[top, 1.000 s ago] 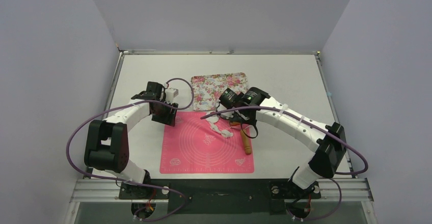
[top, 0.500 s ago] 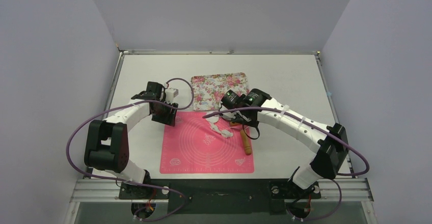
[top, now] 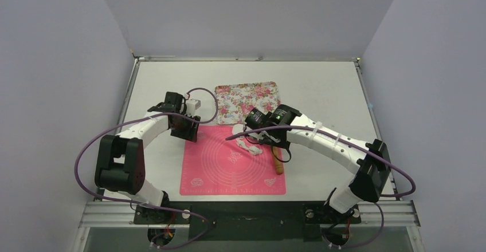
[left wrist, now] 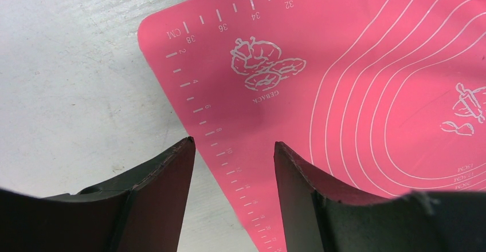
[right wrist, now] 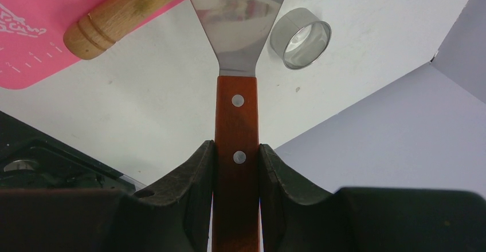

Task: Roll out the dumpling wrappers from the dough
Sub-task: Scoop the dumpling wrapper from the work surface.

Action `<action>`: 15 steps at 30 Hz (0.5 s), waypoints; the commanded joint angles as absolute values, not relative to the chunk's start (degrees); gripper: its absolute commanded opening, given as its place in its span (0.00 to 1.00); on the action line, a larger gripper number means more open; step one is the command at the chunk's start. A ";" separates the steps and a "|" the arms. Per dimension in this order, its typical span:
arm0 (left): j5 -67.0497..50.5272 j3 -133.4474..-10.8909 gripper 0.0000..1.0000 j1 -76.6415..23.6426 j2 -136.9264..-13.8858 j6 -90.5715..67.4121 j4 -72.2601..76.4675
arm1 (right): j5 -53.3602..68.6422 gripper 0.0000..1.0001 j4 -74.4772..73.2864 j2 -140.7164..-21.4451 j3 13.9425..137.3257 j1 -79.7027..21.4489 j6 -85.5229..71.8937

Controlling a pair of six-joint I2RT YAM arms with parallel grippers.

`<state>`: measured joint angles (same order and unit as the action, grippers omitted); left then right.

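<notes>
Right claw [right wrist: 236,166] clamping spatula [right wrist: 236,63] by wooden handle, blade pointing between rolling pin [right wrist: 123,14] and ring cutter [right wrist: 300,37]. Left claw [left wrist: 234,149] gaping wide, empty, hovering over mat [left wrist: 344,63] corner. Dough [top: 250,146] lying as ragged scraps on mat; round, flat wrapper visible at mat's far edge, so lifting likely remaining.

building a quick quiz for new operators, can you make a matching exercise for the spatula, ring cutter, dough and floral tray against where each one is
Things:
1. spatula
2. metal ring cutter
3. dough
4. floral tray

Places:
A. on the pink mat
B. on the white table, close by the spatula's blade
C. past the mat's far edge
D. handle clamped in the right gripper

Pairs: 1-D, 2-B, 3-A, 4-C
</notes>
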<state>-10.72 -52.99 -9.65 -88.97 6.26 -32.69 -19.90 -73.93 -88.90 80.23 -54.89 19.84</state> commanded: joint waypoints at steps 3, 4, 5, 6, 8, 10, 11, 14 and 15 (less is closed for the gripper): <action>-11.52 -53.37 0.51 -9.40 -89.18 6.24 -30.59 | -20.88 0.00 -78.85 -85.75 83.21 -54.67 19.34; -11.51 -53.40 0.51 -9.38 -89.27 6.20 -30.59 | -20.73 0.00 -78.93 -85.38 83.04 -54.67 19.25; -11.51 -53.51 0.51 -9.35 -89.33 6.16 -30.63 | -20.65 0.00 -79.04 -85.23 82.57 -54.62 19.01; -11.56 -53.61 0.51 -9.41 -89.41 6.16 -30.65 | -20.37 0.00 -79.11 -84.90 81.97 -54.65 18.92; -11.66 -53.65 0.51 -9.44 -89.39 6.13 -30.58 | -20.78 0.00 -78.71 -84.76 81.02 -54.31 19.09; -11.75 -53.46 0.51 -9.41 -89.44 6.03 -30.43 | -20.81 0.00 -77.50 -85.57 80.88 -53.43 19.24; -11.77 -53.40 0.51 -9.45 -89.46 5.99 -30.42 | -20.69 0.00 -76.55 -85.98 81.00 -52.89 19.24; -11.50 -53.34 0.51 -9.42 -89.10 6.14 -30.55 | -20.08 0.00 -75.30 -88.64 83.17 -52.39 19.40; -11.40 -53.35 0.51 -9.45 -89.07 6.21 -30.57 | -19.97 0.00 -75.12 -89.10 83.46 -52.34 19.46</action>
<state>-10.74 -52.99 -9.65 -89.06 6.26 -32.71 -18.83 -76.69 -87.70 80.71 -53.17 19.86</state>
